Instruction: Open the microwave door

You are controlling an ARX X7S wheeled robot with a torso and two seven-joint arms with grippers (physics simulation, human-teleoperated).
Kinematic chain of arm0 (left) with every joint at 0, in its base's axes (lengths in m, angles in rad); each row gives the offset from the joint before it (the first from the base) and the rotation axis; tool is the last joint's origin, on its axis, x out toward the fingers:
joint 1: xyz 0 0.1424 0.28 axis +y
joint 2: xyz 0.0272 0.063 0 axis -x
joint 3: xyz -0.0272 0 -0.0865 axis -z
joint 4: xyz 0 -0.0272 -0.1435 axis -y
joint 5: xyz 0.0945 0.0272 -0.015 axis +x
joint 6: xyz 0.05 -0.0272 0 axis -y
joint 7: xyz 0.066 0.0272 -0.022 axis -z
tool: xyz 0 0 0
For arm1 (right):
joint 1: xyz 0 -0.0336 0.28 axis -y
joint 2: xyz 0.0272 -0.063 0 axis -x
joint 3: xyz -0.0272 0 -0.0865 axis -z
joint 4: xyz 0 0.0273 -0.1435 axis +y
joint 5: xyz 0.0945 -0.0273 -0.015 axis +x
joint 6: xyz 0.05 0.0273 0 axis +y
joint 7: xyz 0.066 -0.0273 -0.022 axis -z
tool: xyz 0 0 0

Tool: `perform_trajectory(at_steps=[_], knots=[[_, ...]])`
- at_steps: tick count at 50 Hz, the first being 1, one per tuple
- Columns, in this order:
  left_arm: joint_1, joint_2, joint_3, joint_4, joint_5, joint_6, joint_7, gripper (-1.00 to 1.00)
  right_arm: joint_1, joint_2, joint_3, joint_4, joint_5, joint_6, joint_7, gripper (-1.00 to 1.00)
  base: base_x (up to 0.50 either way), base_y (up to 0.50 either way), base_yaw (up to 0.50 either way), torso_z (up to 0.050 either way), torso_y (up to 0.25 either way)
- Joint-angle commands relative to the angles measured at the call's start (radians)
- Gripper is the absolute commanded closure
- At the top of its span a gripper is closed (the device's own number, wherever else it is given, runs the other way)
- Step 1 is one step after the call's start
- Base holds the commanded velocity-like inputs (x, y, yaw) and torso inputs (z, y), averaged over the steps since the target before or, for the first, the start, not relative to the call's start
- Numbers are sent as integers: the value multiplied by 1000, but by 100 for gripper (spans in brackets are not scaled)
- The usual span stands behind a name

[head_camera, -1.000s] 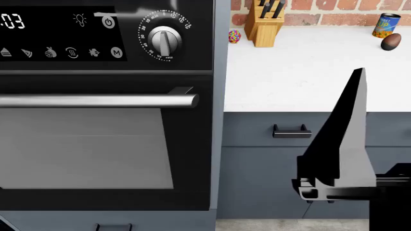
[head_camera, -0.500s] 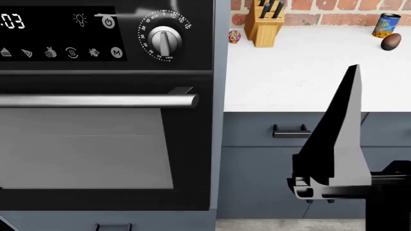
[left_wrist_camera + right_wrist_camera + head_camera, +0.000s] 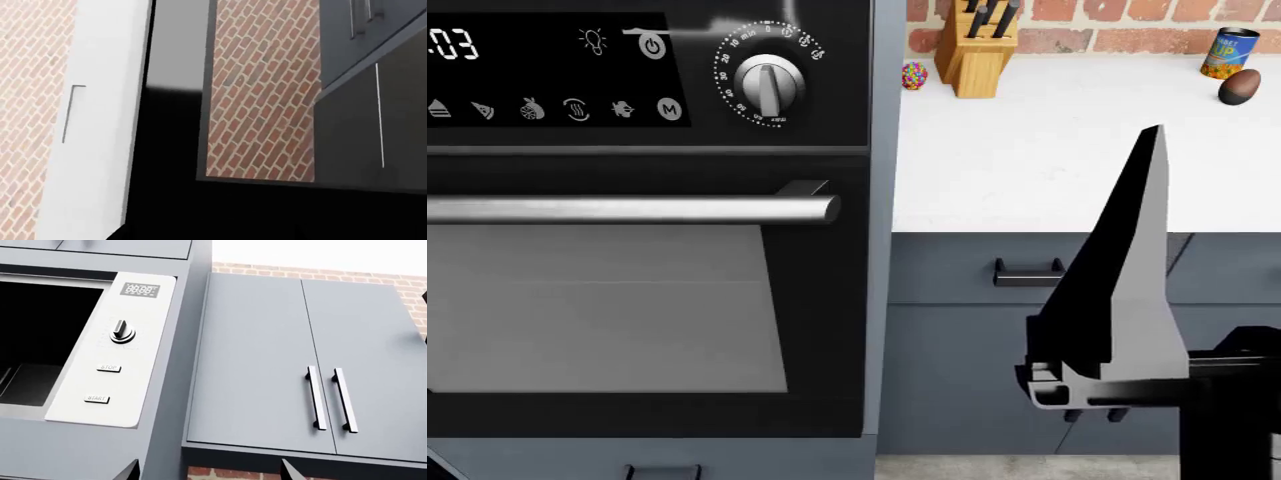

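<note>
Well, at the far left, the left wrist view shows brick wall, a tall white panel and dark cabinet fronts. The left end effector itself is out of sight, so I cannot tell how it stands.

In the head view an oven (image 3: 641,300) with a long bar handle (image 3: 627,209) fills the left. This is not the task's appliance. To its right lies the white bench (image 3: 1054,170), with a knife block (image 3: 977,50) at the far wall.

The microwave (image 3: 93,340) appears only in the right wrist view, set above, left of grey cabinets (image 3: 267,365). Its open cavity is the dark area left of the silver control panel (image 3: 113,350). No handle or door edge shows.

At the right, the right end effector (image 3: 208,474) is raised and pointing up toward the microwave. Its fingers are spread wide and hold nothing, well apart from the cavity.

That fits an arm standing clear of a door already swung. If the door is to swing further, the next move calls for finding its free edge, which lies beyond this view.
</note>
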Motion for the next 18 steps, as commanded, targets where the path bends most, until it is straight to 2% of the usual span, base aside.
perform_trajectory(at_steps=[1,18], knots=[[-47,-13,-66,-28,238,-24,187,-100,46,-5,-50,3,2,-3,18,-100,0,0,0,0,0],[-107,-13,-162,-121,554,61,405,-100,57,-13,-67,7,-1,-6,23,-100,0,0,0,0,0]])
